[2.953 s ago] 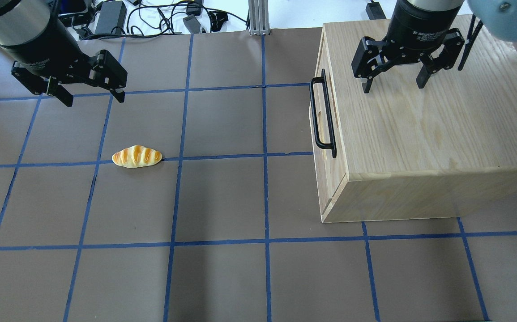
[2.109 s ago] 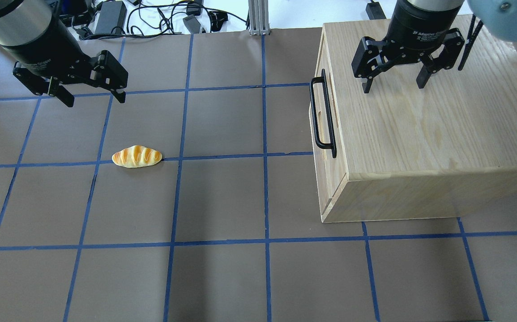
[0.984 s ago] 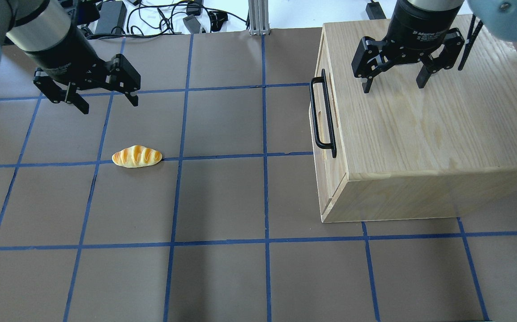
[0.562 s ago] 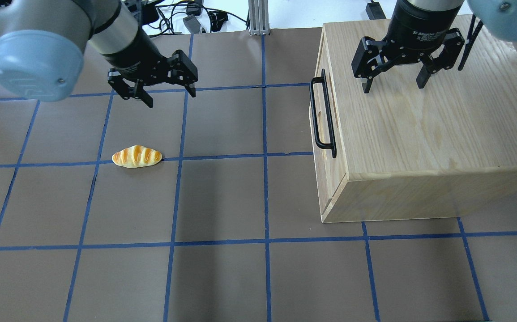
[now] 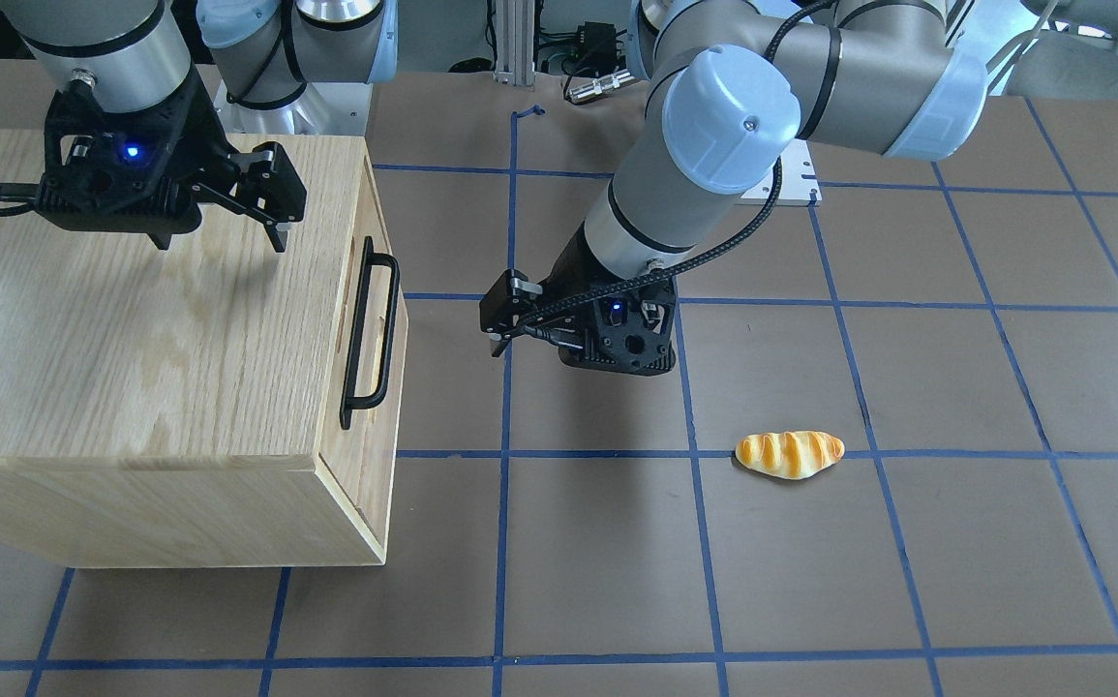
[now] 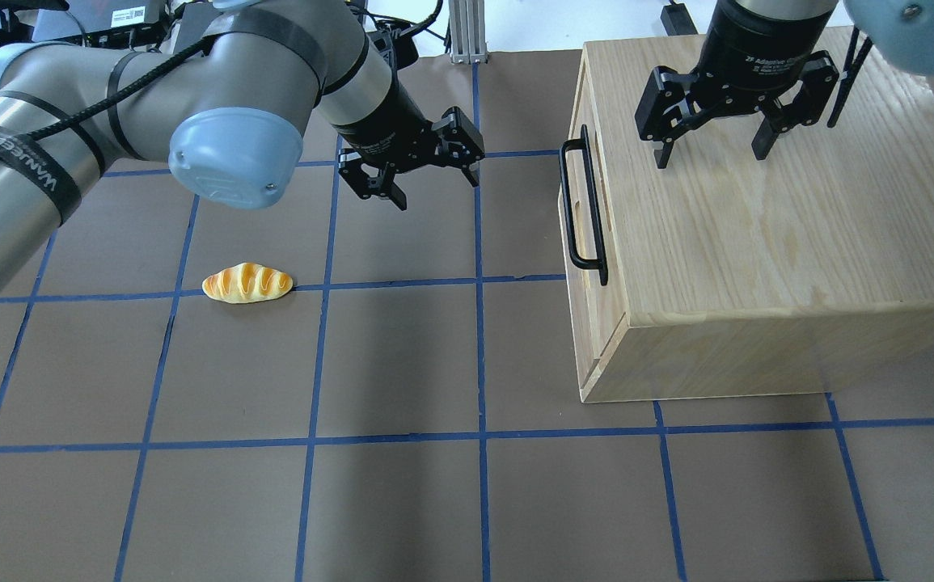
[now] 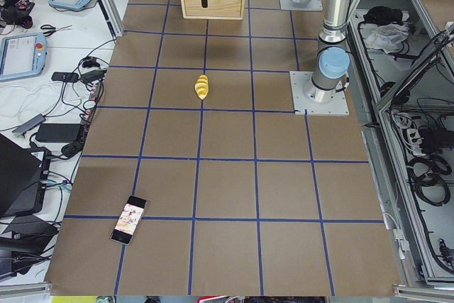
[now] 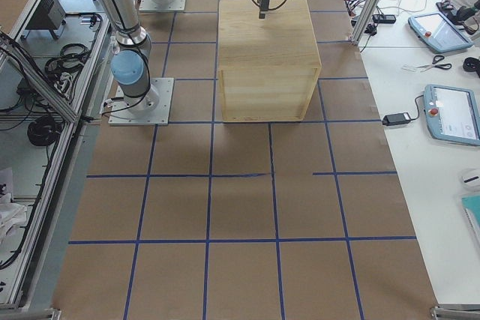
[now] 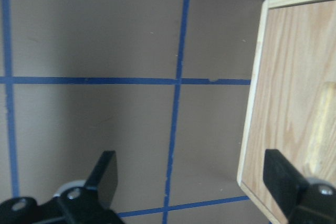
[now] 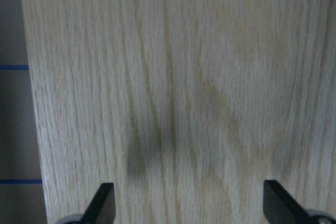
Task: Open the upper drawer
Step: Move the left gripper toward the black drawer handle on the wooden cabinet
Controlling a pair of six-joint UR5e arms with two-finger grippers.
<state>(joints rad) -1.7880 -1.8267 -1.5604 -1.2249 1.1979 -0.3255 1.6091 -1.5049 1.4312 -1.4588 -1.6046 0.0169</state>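
worktop (image 6: 402, 364): a brown surface divided into squares by blue tape (image 6: 479, 356); it fills the overhead view.
cabinet (image 6: 758, 226): a light-oak box stood on the worktop at the right of the overhead view, its front turned toward the frame's centre; in the front-facing view it is seen at the left.
upper drawer (image 6: 610, 301): found in the cabinet's front, just under the top board, at the right of centre in the overhead view; it is seen shut, its panel flush with the cabinet's front edge.
handle (image 6: 566, 202): a long black bar fixed across the upper drawer's panel, standing out from the wood toward the frame's centre; nothing is touching it.
left hand (image 6: 437, 191): held above the worktop in the upper middle of the overhead view, near the handle but apart from it, with bare worktop between; its fingers are spread wide and nothing is gripped. In the left wrist view both fingertips are seen at the bottom corners, with a tape crossing between them and oak wood at the right edge.
right hand (image 6: 712, 158): held over the cabinet's top board in the upper right of the overhead view; its fingers are spread and nothing is held. Only oak grain is shown between the fingertips in the right wrist view.
roll (image 6: 247, 284): a glazed bread roll laid on a tape line at the left of centre in the overhead view, well apart from both hands and the cabinet.
phone (image 7: 128, 219): laid flat on the worktop at the lower left of the exterior left view, far from everything else.
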